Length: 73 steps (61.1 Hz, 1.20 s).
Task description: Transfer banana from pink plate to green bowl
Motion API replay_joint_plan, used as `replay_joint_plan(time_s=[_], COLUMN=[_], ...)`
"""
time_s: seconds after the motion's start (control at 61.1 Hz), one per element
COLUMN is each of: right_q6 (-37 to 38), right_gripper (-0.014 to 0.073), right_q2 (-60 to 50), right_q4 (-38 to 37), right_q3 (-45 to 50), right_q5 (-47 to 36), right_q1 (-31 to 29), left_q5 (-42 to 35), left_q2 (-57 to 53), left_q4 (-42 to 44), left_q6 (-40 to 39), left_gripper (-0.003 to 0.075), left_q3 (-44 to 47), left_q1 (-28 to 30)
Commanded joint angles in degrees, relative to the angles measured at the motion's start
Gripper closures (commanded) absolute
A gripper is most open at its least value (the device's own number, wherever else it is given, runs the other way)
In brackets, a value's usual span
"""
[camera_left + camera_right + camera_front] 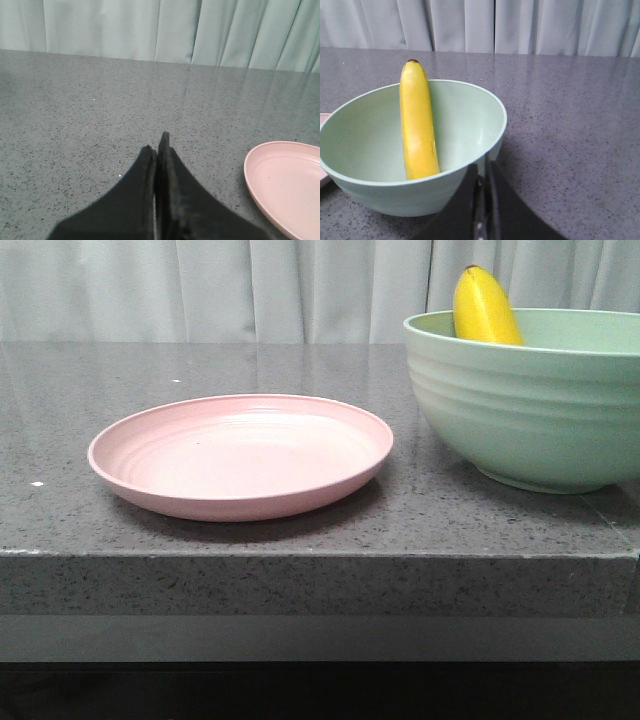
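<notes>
Count: 1 pink plate (240, 455), 1 green bowl (530, 400), 1 banana (484, 306), 2 grippers.

Nearest the front edge of the grey speckled worktop (300, 570): the pink plate, flat, left of centre, nothing on it. Just beside it toward the right edge: the green bowl, upright, a narrow gap between the 2 rims.

The banana stands inside the bowl, leaning on the inner wall, lower end down in the bowl, dark tip up above the rim.

Left gripper (157, 150): fingers pressed together, holding nothing, over bare worktop with the plate's rim off to 1 side.

Right gripper (481, 172): fingers together, nothing between them, close by the bowl's outer wall; contact with the wall cannot be judged.

Far edge: pale curtain (250, 285).
</notes>
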Motion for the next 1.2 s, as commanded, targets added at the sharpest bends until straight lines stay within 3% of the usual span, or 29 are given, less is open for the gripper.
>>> replay_joint_plan(time_s=[0.0,0.508,0.884,1.081,1.179], right_q6=[0.0,0.0,0.0,0.0,0.0], right_gripper=[0.0651,0.0651,0.0651,0.0651,0.0651], right_q2=[0.5,0.5,0.5,0.6,0.6], right_q4=[0.5,0.5,0.5,0.5,0.5], right_q3=[-1.6,-1.6,-1.6,-1.6,-1.6], right_q5=[-4.2,-4.2,-4.2,-4.2,-4.2], right_q1=[0.1,0.1,0.1,0.1,0.1], left_q5=[-5.3,-5.3,-5.1,-6.7,-3.2], left_q2=[0.4,-0.4,-20.3,-19.9,-19.9], left_q4=[-0.4,0.1,0.2,0.2,0.2], left_q6=[-0.6,-0.5,-0.4,-0.4,-0.4], left_gripper=[0.0741,0.0741,0.0741,0.0741,0.0741], left_q3=[-1.6,-0.8,15.5,21.4,21.2], left_q1=[-0.1,-0.1,4.1,4.1,4.1])
